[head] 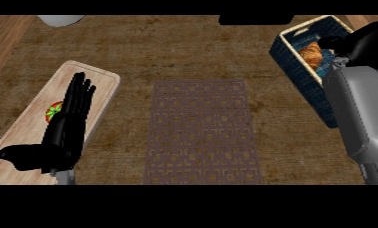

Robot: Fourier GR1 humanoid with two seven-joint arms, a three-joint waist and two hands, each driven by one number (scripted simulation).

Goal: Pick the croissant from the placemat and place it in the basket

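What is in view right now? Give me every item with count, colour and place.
croissant: one, golden brown, inside the basket, partly hidden by the right robot hand
basket: one, dark blue with a pale rim, counter's right side
placemat: one, grey-brown patterned, centre of the counter, nothing on it
cutting board: one, light wood, counter's left side
red and green item: one, on the cutting board, partly hidden behind the left robot hand; cannot tell what it is
pale object: one, whitish, top left edge, cut off
dark object: one, black, top edge, cut off
left robot hand: one, black, fingers straight, over the cutting board
right robot hand: one, black, over the basket; fingers partly visible
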